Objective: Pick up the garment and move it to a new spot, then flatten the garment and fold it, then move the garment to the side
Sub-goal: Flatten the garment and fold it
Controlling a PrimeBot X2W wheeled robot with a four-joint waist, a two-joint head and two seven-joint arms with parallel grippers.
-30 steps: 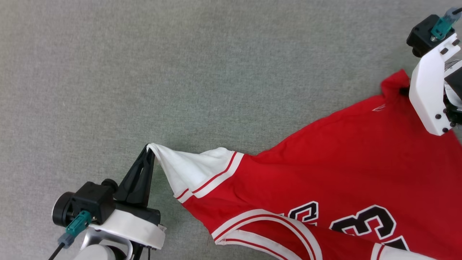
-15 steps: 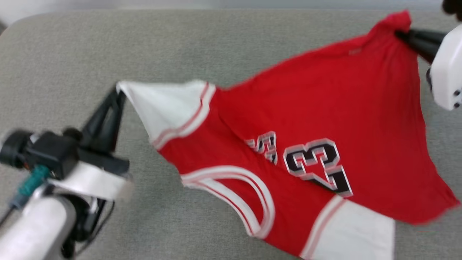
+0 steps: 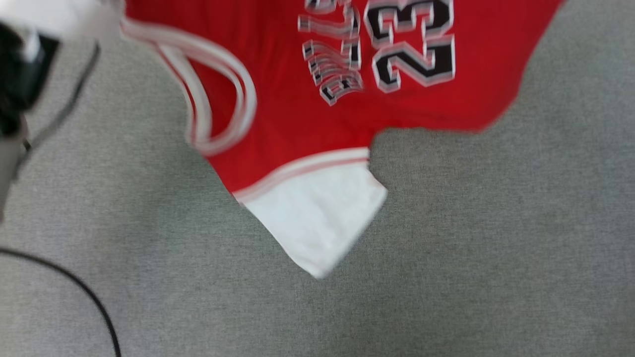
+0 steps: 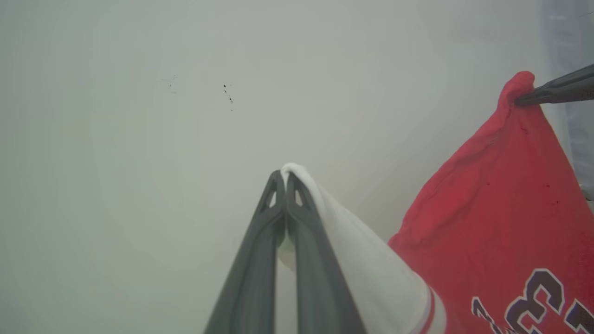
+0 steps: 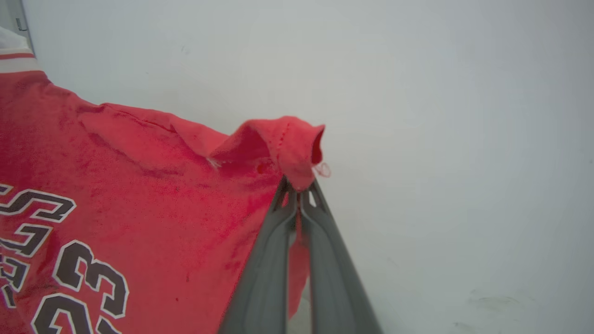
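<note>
Two grips on one garment; only the first step of the task is under way.

Head view (blurred): the garment (image 3: 297,119) hangs above the grey cloth surface (image 3: 496,258), and one white sleeve (image 3: 317,223) is its lowest part. Whether that sleeve touches the surface cannot be told. A black cable (image 3: 94,297) lies at the lower left. Writing: the numerals "23" (image 3: 412,44) are in black with a pale outline. The arched lettering beside them is too smeared to read. No brand mark or label can be made out.

Left wrist view: the left gripper (image 4: 285,183) has its fingers pressed together on the tip of the other white sleeve. At the far right, the right gripper (image 4: 520,99) pinches a raised red corner. A few small dark spots show on the red cloth.

Right wrist view: the right gripper's fingers are clamped on that bunched red corner, and a loose thread hangs beside it. Only parts of the outlined numerals show, including a "3".

Judgement: the pick-up is done and the garment is held spread between both arms. It has not yet been set down at a new spot. Flattening, folding and the move to the side are all outstanding.
</note>
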